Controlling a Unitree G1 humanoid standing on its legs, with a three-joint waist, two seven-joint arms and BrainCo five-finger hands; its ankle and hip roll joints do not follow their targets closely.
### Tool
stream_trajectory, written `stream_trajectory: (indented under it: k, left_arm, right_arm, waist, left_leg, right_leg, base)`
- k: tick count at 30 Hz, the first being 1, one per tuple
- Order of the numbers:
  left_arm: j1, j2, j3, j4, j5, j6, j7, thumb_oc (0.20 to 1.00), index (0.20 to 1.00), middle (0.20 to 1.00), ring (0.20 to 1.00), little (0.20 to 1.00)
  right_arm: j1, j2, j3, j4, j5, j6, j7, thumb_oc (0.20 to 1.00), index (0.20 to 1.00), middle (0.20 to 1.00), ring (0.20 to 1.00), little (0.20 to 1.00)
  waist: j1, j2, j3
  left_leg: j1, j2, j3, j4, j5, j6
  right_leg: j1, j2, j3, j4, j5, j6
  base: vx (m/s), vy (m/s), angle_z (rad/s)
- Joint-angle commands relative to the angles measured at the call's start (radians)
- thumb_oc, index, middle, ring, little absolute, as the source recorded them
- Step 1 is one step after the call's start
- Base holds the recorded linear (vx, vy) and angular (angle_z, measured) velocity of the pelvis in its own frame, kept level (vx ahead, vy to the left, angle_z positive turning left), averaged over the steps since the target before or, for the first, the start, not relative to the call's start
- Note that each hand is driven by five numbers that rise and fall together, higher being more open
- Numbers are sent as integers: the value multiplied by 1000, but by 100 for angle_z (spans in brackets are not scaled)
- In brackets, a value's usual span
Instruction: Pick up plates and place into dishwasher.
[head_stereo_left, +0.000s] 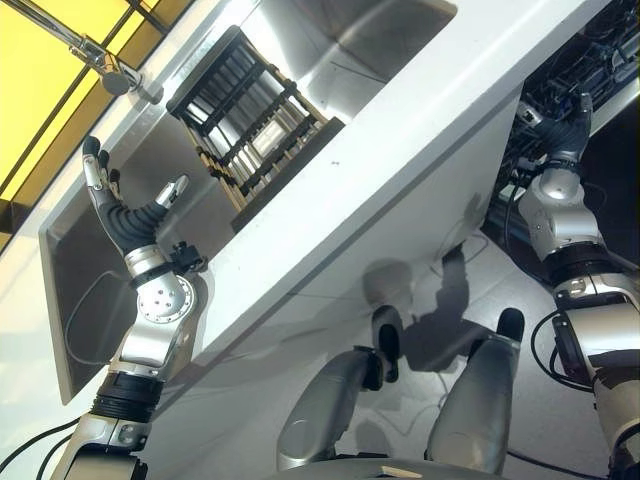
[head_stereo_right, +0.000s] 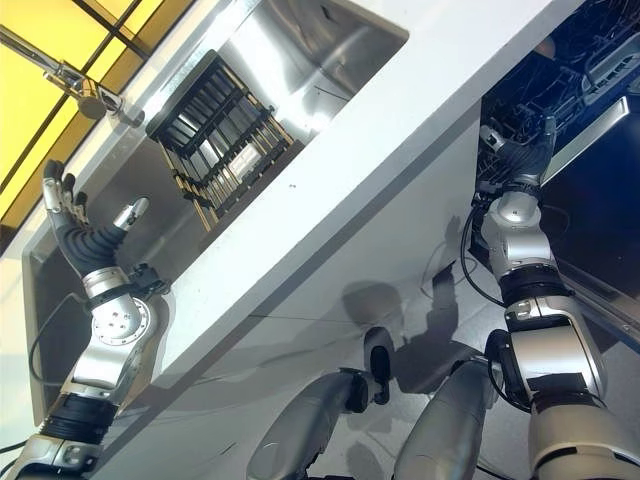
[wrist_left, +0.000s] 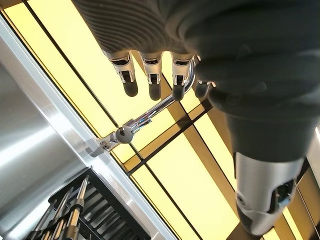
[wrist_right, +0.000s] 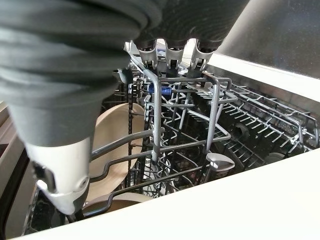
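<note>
Stainless steel lines the sink (head_stereo_left: 90, 270), where the left hand (head_stereo_left: 125, 215) hangs over the open basin with fingers spread and holding nothing, between the dark slatted drying rack (head_stereo_left: 255, 125) and the sink's near wall, the chrome tap (wrist_left: 150, 112) rising past its fingertips. Beyond the smooth white worktop (head_stereo_left: 400, 150) edge, the right hand (head_stereo_right: 525, 150) reaches into the dishwasher (wrist_right: 260, 125), its straight fingers (wrist_right: 172, 55) against the grey wire rack (wrist_right: 185, 135) and gripping nothing. A round beige plate (wrist_right: 112, 145) stands on edge among the tines just beside that hand.
</note>
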Motion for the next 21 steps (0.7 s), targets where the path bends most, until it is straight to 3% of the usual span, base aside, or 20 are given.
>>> stream_trajectory:
  k: [1, 9, 21]
  left_arm:
    - [-52, 57, 45, -20, -3, 1, 6, 1000, 1000, 1000, 1000, 1000]
    - [-79, 61, 63, 0, 11, -5, 21, 1000, 1000, 1000, 1000, 1000]
    - [-84, 26, 82, 3, 64, -7, 30, 1000, 1000, 1000, 1000, 1000]
  right_arm:
    - [-202, 19, 86, -130, -87, -91, 24, 1000, 1000, 1000, 1000, 1000]
    - [-107, -23, 13, -231, -152, -67, -86, 1000, 1000, 1000, 1000, 1000]
    - [100, -21, -68, -362, -206, -79, -150, 1000, 1000, 1000, 1000, 1000]
  waist:
    - [36, 47, 64]
    - [-16, 32, 75]
    - [-82, 6, 51]
  left_leg:
    - [-36, 39, 19, 61, -66, -70]
    - [-15, 72, 21, 9, -42, -76]
    - [67, 110, 42, -128, 3, -83]
  right_leg:
    - [68, -41, 130, -156, 89, -31]
    - [62, 1, 142, -181, 80, -28]
    - [92, 61, 148, -247, 71, -17]
  base:
    - [-99, -87, 3]
    - [-114, -93, 3]
    - [-71, -70, -13]
